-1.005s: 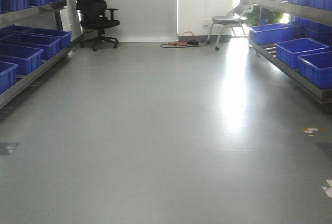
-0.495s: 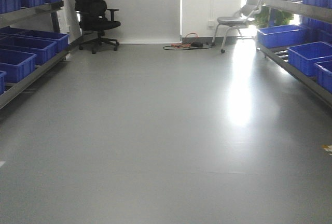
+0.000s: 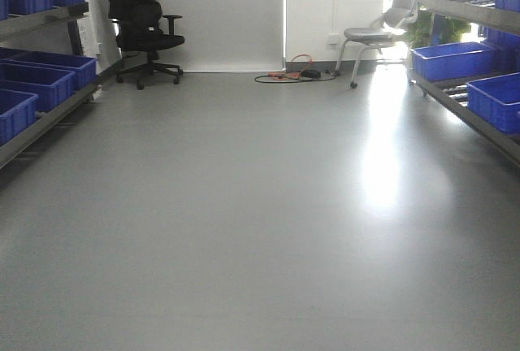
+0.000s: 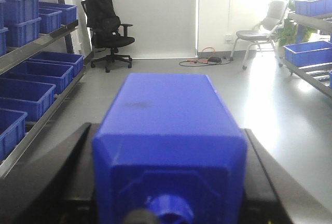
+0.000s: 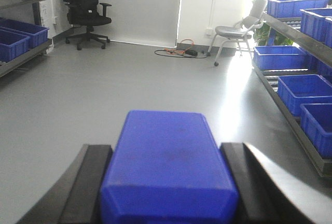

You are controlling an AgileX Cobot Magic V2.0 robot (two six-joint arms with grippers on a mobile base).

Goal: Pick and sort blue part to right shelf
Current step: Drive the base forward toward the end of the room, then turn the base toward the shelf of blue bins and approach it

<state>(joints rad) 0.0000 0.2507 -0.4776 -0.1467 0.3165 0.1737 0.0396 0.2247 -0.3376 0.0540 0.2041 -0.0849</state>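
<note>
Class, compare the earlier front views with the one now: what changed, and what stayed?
The view moved forward down the aisle: the left shelf and right shelf slid outward in the frame, and the floor markings at lower right passed out of view. The black chair, grey chair and orange cable kept their places.

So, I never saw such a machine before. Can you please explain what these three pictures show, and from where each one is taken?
It is a wheeled robot with two arms. The front camera looks down an aisle: shelves of blue bins on both sides, a black office chair and a grey chair at the far wall, cables on the floor there. The other two cameras sit on the wrists. The left gripper holds the blue part, its knob cap toward the camera; the right gripper holds another blue block.
</note>
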